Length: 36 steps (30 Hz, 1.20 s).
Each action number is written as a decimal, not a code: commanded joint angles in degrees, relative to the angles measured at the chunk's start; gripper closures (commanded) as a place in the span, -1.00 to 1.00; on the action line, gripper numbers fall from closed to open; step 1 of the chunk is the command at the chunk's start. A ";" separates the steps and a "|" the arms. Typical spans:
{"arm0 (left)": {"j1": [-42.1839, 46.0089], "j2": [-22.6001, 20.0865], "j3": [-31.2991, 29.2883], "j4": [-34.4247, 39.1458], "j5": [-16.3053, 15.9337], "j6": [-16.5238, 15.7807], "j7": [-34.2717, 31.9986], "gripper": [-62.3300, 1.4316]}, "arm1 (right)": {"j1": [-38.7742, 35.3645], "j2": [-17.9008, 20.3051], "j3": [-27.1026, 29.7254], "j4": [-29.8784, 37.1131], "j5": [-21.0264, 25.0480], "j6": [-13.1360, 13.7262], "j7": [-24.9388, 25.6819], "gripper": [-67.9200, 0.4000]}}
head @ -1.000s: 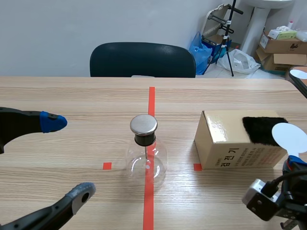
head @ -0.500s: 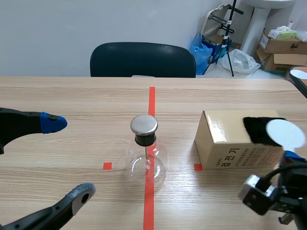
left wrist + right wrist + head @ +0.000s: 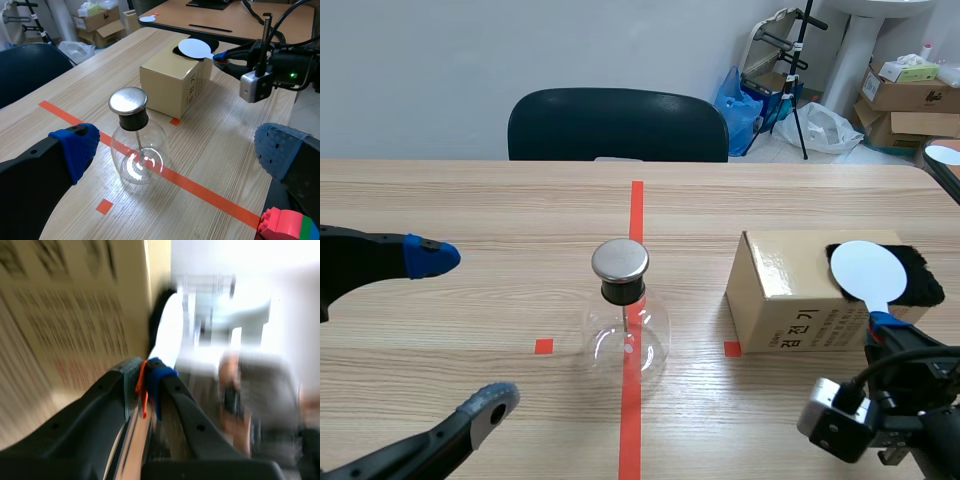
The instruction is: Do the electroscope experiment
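Observation:
The electroscope, a clear glass flask with a round metal cap, stands on the red tape line at the table's middle. It also sits ahead of and between the fingers of my open left gripper in the left wrist view: electroscope, left gripper. My right gripper is shut on the orange handle of a paddle. The paddle's white disc stands over the black fur cloth on the cardboard box. From the left wrist, the disc lies above that box.
A dark chair stands behind the table's far edge. Boxes and bags lie on the floor at the back right. A second white disc lies on another table at the far right. Small red tape squares flank the flask.
My right gripper has moved left, carrying the white disc from the cloth's right end across toward its left part. The left arm and the flask have not moved.

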 commanded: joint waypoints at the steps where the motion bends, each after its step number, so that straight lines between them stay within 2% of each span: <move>1: -0.04 0.15 0.37 1.05 -0.76 -0.07 -0.94 -1.00 | -0.13 0.98 0.98 0.76 0.74 0.02 -4.57 0.96; 2: -0.04 0.15 0.37 1.05 -0.76 -0.07 -0.94 -1.00 | -0.13 1.05 0.98 0.76 0.55 0.02 -2.75 0.96; 4: -0.04 0.15 0.37 1.05 -0.76 -0.07 -0.94 -1.00 | 0.13 1.03 0.98 0.76 0.28 0.02 6.21 0.96; 5: -0.04 0.15 0.37 1.05 -0.76 -0.07 -0.94 -1.00 | 0.26 0.98 0.98 0.76 0.31 0.02 8.94 0.96; 6: -0.04 0.15 0.37 1.05 -0.76 -0.07 -0.94 -1.00 | 0.28 0.90 0.98 0.76 0.35 -0.02 8.41 0.96; 9: -0.04 0.15 0.37 1.05 -0.74 -0.07 -0.92 -1.00 | 0.00 0.63 1.03 0.76 0.35 0.02 -2.34 0.96; 10: -0.04 0.15 0.37 1.05 -0.74 -0.07 -0.94 -1.00 | 0.00 0.66 1.03 0.76 0.28 0.24 -1.53 0.96; 13: -0.04 0.15 0.37 1.05 -0.74 -0.07 -0.92 -1.00 | 0.26 0.66 1.01 0.76 -0.39 0.42 10.27 0.96; 14: -0.04 0.15 0.37 1.05 -0.74 -0.07 -0.92 -1.00 | 0.35 0.63 0.98 0.76 -0.35 0.28 11.17 0.96; 15: -0.04 0.15 0.37 1.05 -0.74 -0.07 -0.92 -1.00 | 0.35 0.55 0.98 0.76 -0.31 -0.13 9.11 0.96; 17: -0.04 0.15 0.37 1.05 -0.74 -0.07 -0.90 -1.00 | 0.20 0.33 1.03 0.76 -0.28 -0.09 0.63 0.96; 18: -0.04 0.15 0.37 1.05 -0.74 -0.07 -0.92 -1.00 | 0.20 0.33 1.03 0.76 -0.31 0.13 -1.60 0.96; 19: -0.04 0.15 0.37 1.05 -0.76 -0.07 -0.92 -1.00 | 0.20 0.37 1.03 0.76 -0.37 0.63 -0.74 0.96; 22: -0.04 0.15 0.37 1.05 -0.76 -0.07 -0.94 -1.00 | 0.24 0.33 1.01 0.76 -0.55 1.09 9.42 0.96; 23: -0.04 0.15 0.37 1.05 -0.76 -0.07 -0.94 -1.00 | 0.24 0.28 1.01 0.76 -0.52 1.03 10.45 0.96; 24: -0.04 0.15 0.37 1.05 -0.76 -0.07 -0.94 -1.00 | 0.22 0.17 1.03 0.76 -0.50 0.79 8.87 0.96; 27: -0.04 0.15 0.37 1.05 -0.76 -0.07 -0.98 -1.00 | -0.11 0.17 1.03 0.76 -0.48 0.70 -1.40 0.96; 29: -0.04 0.15 0.37 1.05 -0.76 -0.07 -0.98 -1.00 | -0.31 0.26 1.03 0.76 -0.46 2.12 -1.07 0.96; 32: -0.04 0.15 0.37 1.05 -0.76 -0.07 -1.42 -1.00 | -0.28 0.15 0.96 0.76 -0.52 3.02 5.84 0.96; 34: -0.04 0.15 0.37 1.05 -0.76 -0.07 -1.42 -1.00 | -0.28 0.15 0.98 0.94 -0.50 2.95 3.34 0.96; 36: -0.04 0.15 0.37 1.05 -0.76 -0.07 -1.42 -1.00 | -0.28 0.15 0.98 0.92 -0.46 3.04 -3.67 0.96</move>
